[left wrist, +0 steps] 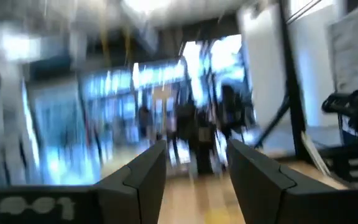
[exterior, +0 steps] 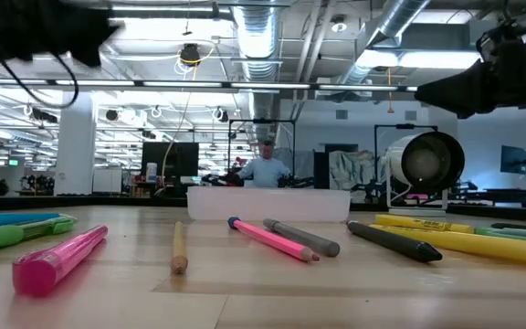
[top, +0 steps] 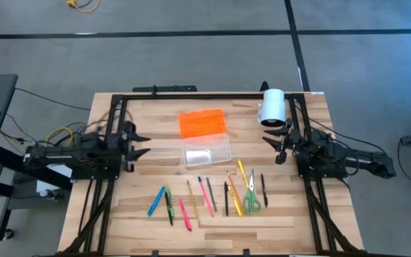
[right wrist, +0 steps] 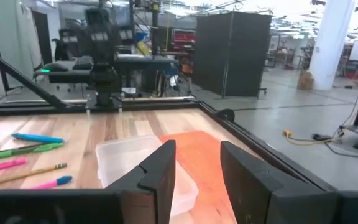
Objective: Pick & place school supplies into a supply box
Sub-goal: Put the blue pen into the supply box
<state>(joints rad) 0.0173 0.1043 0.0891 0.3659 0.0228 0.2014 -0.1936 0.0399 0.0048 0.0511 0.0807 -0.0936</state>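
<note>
From above, the pens are lying in a row on the tabletop, long axes near-to-far, nearer than the supply box, with the right gripper hovering closer than the left gripper; both wrist views are showing parted, empty fingers.

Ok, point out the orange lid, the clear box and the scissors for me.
orange lid [top: 203, 123], high view, middle of its ridged top.
clear box [top: 207, 152], high view, middle of its floor.
scissors [top: 252, 203], high view, green handles.

A white cylinder lies on the wooden table, a person beyond it
</note>
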